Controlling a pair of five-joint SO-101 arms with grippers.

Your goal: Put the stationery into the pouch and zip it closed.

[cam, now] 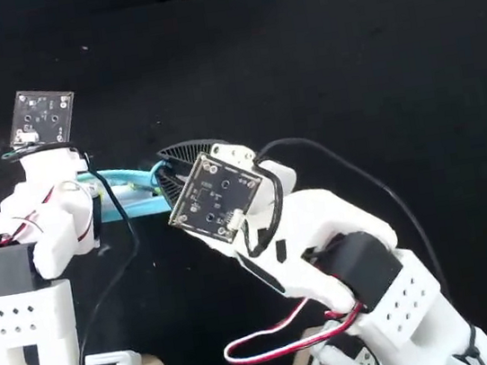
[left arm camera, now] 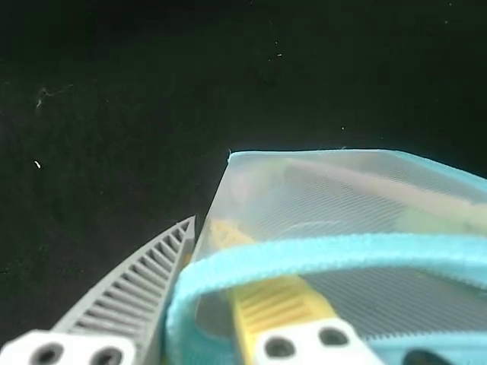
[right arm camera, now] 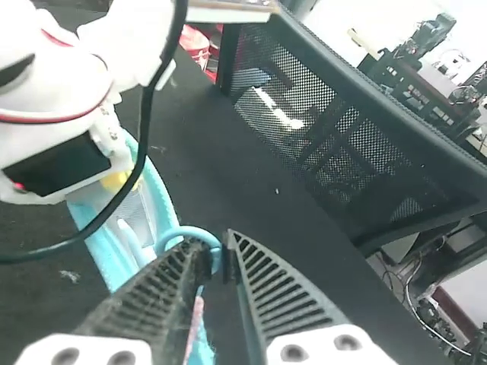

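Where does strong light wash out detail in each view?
High view: the white arm shells glare against the black table. Left wrist view: the pouch mesh glows pale. Right wrist view: the room beyond the table's edge is burnt white.

The left hand (left arm camera: 204,225) grips the teal-trimmed pouch (left arm camera: 342,205) by its edge.

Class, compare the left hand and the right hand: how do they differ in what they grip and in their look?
The left hand clamps the pouch by its rim; the right hand pinches its blue loop. The left hand has one grey and one yellow finger; the right hand's are both dark. Both are shut on part of the pouch.
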